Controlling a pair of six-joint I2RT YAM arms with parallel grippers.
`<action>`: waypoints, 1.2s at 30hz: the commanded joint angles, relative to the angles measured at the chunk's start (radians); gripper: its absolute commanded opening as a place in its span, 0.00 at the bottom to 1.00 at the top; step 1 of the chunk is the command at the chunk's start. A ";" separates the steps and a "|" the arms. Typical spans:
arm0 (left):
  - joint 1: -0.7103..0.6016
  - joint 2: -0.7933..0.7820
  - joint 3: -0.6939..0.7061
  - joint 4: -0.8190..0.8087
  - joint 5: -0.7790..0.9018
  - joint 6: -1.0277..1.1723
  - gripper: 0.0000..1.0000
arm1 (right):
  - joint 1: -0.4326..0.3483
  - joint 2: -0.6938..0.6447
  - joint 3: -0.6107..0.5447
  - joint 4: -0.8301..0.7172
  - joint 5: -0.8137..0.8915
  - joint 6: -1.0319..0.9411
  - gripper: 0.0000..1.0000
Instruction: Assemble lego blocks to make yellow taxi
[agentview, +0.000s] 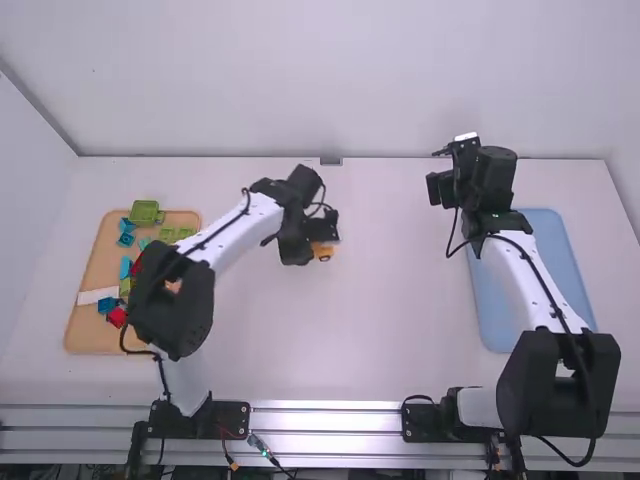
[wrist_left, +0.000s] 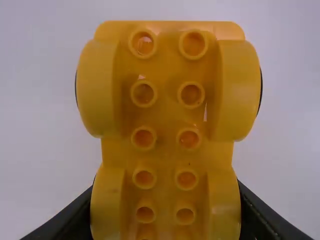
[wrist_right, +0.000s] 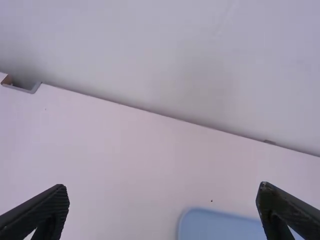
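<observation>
In the high view my left gripper (agentview: 322, 232) is at the middle of the table, shut on the yellow car base (agentview: 323, 252). The left wrist view gives a close look at that yellow car base (wrist_left: 167, 115), its studded face and rounded wheel arches facing the camera, with my left gripper (wrist_left: 167, 220) holding its near end. My right gripper (agentview: 440, 170) stands over the table's far right part; in the right wrist view the right gripper (wrist_right: 163, 200) is open, nothing between its fingers.
On the left a wooden tray (agentview: 85, 300) holds several green, blue, red and white blocks, partly behind the left arm. A blue tray (agentview: 490, 300) lies at the right, partly under the right arm. The back wall (agentview: 300, 80) rises behind the table.
</observation>
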 joint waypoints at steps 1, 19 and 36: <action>-0.026 0.073 -0.019 -0.005 -0.002 0.068 0.01 | -0.003 0.008 0.035 0.003 0.000 0.006 0.99; -0.135 0.126 -0.198 0.324 -0.091 -0.012 0.33 | -0.004 0.008 0.035 0.010 0.004 0.058 0.99; -0.048 0.088 0.174 -0.054 -0.034 -0.141 0.99 | -0.004 0.008 0.035 0.009 0.003 0.058 0.99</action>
